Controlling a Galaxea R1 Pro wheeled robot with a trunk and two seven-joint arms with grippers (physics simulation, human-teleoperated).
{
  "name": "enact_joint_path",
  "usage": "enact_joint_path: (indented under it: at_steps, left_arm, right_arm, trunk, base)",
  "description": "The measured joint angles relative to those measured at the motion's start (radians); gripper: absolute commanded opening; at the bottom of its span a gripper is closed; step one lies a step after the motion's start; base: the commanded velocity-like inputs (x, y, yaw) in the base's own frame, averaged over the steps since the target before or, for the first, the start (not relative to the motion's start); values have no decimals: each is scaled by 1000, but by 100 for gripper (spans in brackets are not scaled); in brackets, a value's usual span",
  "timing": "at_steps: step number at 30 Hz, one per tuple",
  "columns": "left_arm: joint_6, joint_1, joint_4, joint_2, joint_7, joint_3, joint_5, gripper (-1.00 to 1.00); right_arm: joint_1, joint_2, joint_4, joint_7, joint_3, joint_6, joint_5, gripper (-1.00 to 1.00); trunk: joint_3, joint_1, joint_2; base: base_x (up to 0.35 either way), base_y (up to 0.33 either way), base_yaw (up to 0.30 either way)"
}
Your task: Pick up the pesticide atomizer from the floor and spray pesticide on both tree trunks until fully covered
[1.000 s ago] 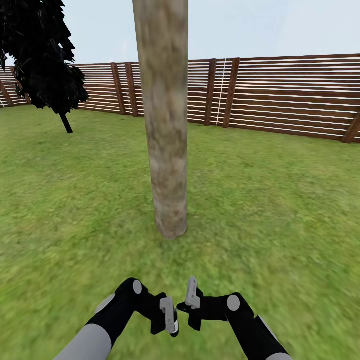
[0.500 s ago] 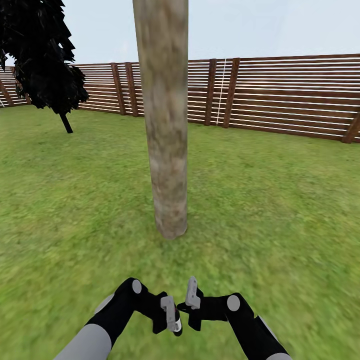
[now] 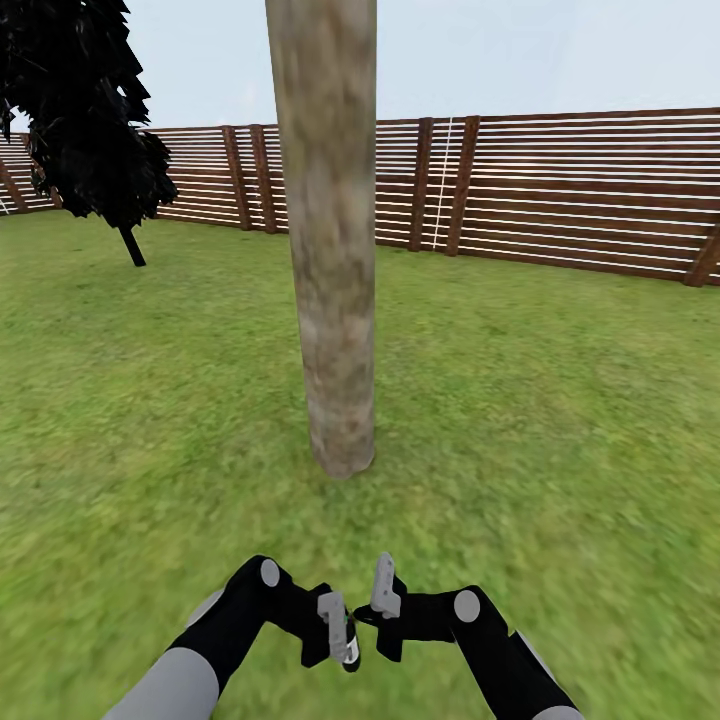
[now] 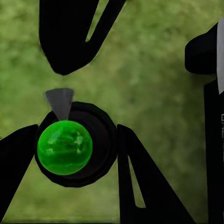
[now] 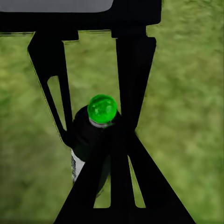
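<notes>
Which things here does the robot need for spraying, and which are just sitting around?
For the job:
- pesticide atomizer, gripped by the left end effector
- tree trunk straight ahead

Just there:
- wooden fence
- black tree
- grass

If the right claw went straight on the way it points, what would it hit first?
Probably the pesticide atomizer gripped in the left claw, right ahead of the right claw; grass lies beyond. Depth is unclear.
</notes>
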Motion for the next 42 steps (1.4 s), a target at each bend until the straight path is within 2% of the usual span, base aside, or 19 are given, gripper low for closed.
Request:
enact_joint_path:
  at_steps: [7, 11, 12, 14, 16, 20, 21, 23, 24, 25, 26, 29, 30, 31, 34, 35, 38, 40, 42]
  left_arm:
    - [-1, 0, 0, 109, -1, 0, -4, -100]
    - [-1, 7, 0, 193, -2, 4, -7, -100]
    - [-2, 8, 0, 215, -2, 4, -7, -100]
    - [-2, 9, -1, 272, -5, 6, -8, -100]
    - [-1, 8, -2, 304, -9, 8, -6, -100]
    - [6, 8, -3, 315, 3, 21, -5, -100]
    - [7, 9, -2, 314, 11, 38, -5, -100]
    - [9, 9, -1, 310, 58, 118, -4, -100]
    - [11, 10, 0, 307, 110, 186, 0, -100]
    - [12, 12, 10, 304, 156, 247, 1, -100]
    - [12, 13, 27, 302, 187, 289, 1, -100]
    - [26, 13, 91, 287, 316, 402, 7, -100]
    - [51, 12, 103, 274, 371, 441, 15, -100]
    - [80, 12, 108, 266, 396, 465, 22, -100]
    - [194, 10, 110, 251, 421, 489, 74, -100]
    - [224, 8, 110, 245, 427, 490, 90, -100]
    - [311, 1, 111, 231, 482, 493, 122, -100]
    - [356, -1, 111, 217, 514, 492, 132, -100]
    - [378, -2, 108, 211, 521, 492, 133, -100]
  right_arm:
    - [0, 0, 0, 0, 0, 0, 0, -100]
    - [0, -1, 1, 0, 0, -1, 1, -100]
    - [0, -1, 1, 0, 0, -1, 1, 100]
    - [0, -3, 4, 0, 0, -2, 2, 100]
    - [0, -4, 6, 0, -1, -3, 2, 100]
    - [0, -13, 11, -6, -8, -4, 6, 100]
    - [1, -21, 14, -8, -10, -5, 6, 100]
    - [2, -70, 35, -21, -24, -7, 3, 100]
    - [3, -116, 74, -54, -68, -8, -4, 100]
    - [4, -168, 141, -113, -145, -9, -14, 100]
    - [5, -194, 205, -164, -230, -13, -19, 100]
    - [5, -251, 345, -333, -492, -47, -24, 100]
    - [6, -258, 394, -446, -567, -53, -24, 100]
    - [7, -259, 435, -564, -602, -57, -23, 100]
    - [7, -253, 561, -900, -635, -101, -29, 100]
    - [7, -252, 590, -957, -638, -128, -39, 100]
    - [7, -246, 657, -1058, -643, -198, -78, 100]
    - [7, -245, 672, -1079, -644, -212, -131, 100]
    - [7, -246, 676, -1084, -644, -216, -157, 100]
  trunk:
    - [0, 0, 0]
    - [0, 0, 0]
    - [0, 0, 0]
    - [0, 0, 0]
    - [0, 0, 0]
    - [0, 0, 0]
    - [0, 0, 0]
    - [0, 0, 0]
    - [0, 0, 0]
    - [0, 0, 0]
    - [0, 0, 0]
    - [0, 0, 0]
    - [0, 0, 0]
    - [0, 0, 0]
    - [0, 0, 0]
    - [0, 0, 0]
    - [0, 0, 0]
    - [0, 0, 0]
    - [0, 0, 0]
  base:
    - [0, 0, 0]
    - [0, 0, 0]
    - [0, 0, 0]
    - [0, 0, 0]
    - [0, 0, 0]
    - [0, 0, 0]
    - [0, 0, 0]
    - [0, 0, 0]
    - [0, 0, 0]
    - [0, 0, 0]
    - [0, 0, 0]
    - [0, 0, 0]
    - [0, 0, 0]
    - [0, 0, 0]
    - [0, 0, 0]
    - [0, 0, 0]
    - [0, 0, 0]
    - [0, 0, 0]
    - [0, 0, 0]
